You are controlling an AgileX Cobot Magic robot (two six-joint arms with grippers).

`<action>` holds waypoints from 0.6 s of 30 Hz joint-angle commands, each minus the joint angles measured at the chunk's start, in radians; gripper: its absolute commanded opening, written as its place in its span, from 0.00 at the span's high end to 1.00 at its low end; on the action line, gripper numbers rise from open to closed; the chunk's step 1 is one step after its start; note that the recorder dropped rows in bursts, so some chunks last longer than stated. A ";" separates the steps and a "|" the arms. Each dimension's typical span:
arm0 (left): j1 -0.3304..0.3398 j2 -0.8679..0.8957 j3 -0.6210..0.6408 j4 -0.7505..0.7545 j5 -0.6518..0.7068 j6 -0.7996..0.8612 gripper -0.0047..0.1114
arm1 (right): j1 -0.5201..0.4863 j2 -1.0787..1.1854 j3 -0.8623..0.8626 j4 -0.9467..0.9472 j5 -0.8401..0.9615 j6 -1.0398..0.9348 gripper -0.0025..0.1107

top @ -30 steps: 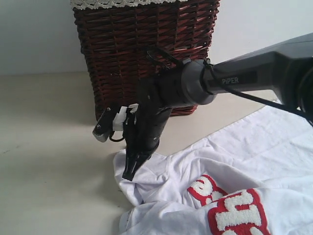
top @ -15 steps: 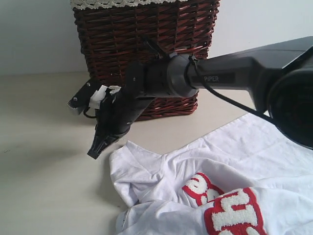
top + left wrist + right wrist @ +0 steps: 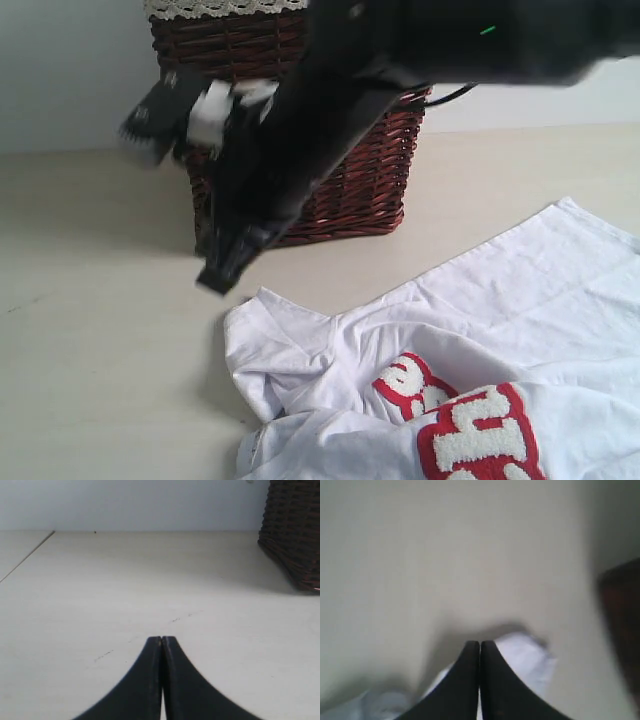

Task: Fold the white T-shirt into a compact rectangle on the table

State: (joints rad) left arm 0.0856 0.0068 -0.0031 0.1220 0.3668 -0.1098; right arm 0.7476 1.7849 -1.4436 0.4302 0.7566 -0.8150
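The white T-shirt [image 3: 470, 340] lies crumpled on the table [image 3: 90, 330], in front of the dark wicker basket [image 3: 370, 170]. One bunched corner of it points toward the right gripper [image 3: 222, 272]. This gripper hangs above the table just beside that corner, with its fingers pressed together and nothing between them. The left gripper [image 3: 162, 642] is also clenched and empty, over bare table and apart from the cloth. In my judgement, the main danger is that closed fingers going down on the shirt would only push the fabric and wrinkle it more, so they must open before they can take an edge. The right arm also passes very near the basket and could knock it. Much is unclear: the arm is blurred in the exterior view, and the right wrist view is also soft. The shirt is cut off at the lower and right edges, so its neck, its far sleeve and its real outline cannot be seen. Only part of the red letter patch [image 3: 480, 435] shows.
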 commanded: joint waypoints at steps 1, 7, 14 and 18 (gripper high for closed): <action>0.000 -0.007 0.003 0.004 -0.004 0.001 0.96 | -0.098 -0.320 0.136 -0.155 -0.364 0.225 0.96; 0.000 -0.007 0.003 0.004 -0.004 0.001 0.96 | -0.310 -0.685 0.333 -0.288 -0.779 0.405 0.92; 0.000 -0.007 0.003 0.004 -0.004 0.001 0.96 | -0.546 -1.149 0.747 0.006 -0.999 0.525 0.75; 0.000 -0.007 0.003 0.004 -0.004 0.001 0.96 | -0.593 -1.359 0.964 0.021 -1.012 0.522 0.73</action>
State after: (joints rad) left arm 0.0856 0.0068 -0.0031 0.1220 0.3668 -0.1098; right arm 0.1819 0.5341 -0.6002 0.4257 -0.2510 -0.2971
